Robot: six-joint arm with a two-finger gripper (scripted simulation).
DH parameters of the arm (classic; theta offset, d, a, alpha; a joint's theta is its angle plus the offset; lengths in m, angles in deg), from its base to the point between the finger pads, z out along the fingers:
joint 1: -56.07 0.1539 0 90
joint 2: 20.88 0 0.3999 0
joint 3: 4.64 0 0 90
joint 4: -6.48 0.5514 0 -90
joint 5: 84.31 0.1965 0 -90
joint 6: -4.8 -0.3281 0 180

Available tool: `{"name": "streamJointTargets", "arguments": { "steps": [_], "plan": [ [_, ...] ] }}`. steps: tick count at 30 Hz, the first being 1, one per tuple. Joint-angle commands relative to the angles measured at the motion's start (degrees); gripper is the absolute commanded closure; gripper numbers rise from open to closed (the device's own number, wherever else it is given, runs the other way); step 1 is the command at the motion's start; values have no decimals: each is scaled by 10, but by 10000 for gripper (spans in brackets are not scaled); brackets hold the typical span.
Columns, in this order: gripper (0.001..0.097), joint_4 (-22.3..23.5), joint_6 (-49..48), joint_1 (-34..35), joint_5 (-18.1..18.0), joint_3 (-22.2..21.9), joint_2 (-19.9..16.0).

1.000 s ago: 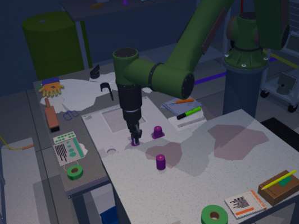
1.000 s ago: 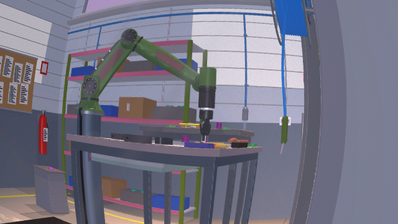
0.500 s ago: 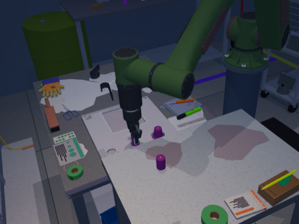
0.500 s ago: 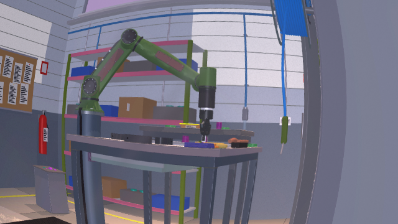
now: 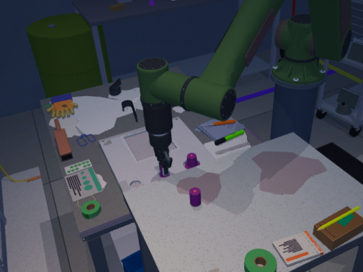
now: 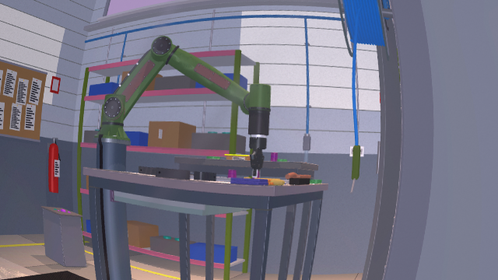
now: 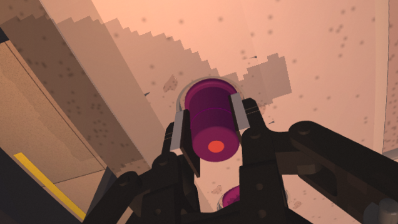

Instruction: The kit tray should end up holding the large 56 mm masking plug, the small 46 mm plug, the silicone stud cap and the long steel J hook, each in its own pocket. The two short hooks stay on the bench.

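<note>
A purple plug (image 7: 212,125) with an orange dot on top sits with its base in a round pocket of the pale kit tray (image 5: 150,152), and it is held between the fingers of my closed gripper (image 5: 164,171), which stands straight above the tray's near edge. A flanged purple piece (image 5: 191,160) stands just right of it on the tray. Another purple plug (image 5: 194,196) stands on the bench in front. Two dark hooks (image 5: 129,108) (image 5: 115,87) lie beyond the tray's far edge.
The tray's left edge meets a grey side table with an empty round pocket (image 5: 135,183) near that corner. A green tape roll (image 5: 91,208), a card (image 5: 83,179), scissors (image 5: 85,139) and a brush (image 5: 62,143) lie there. Markers on paper (image 5: 229,136) lie right of the tray.
</note>
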Motion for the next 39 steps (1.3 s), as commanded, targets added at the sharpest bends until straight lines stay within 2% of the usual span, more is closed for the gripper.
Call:
{"name": "streamJointTargets", "arguments": {
  "steps": [1,14,29,39],
  "plan": [
    [651,0,0,0,0,0,0],
    [401,0,0,0,0,0,0],
    [401,0,0,0,-3,1,3],
    [401,0,0,0,-35,9,27]
  ]
}}
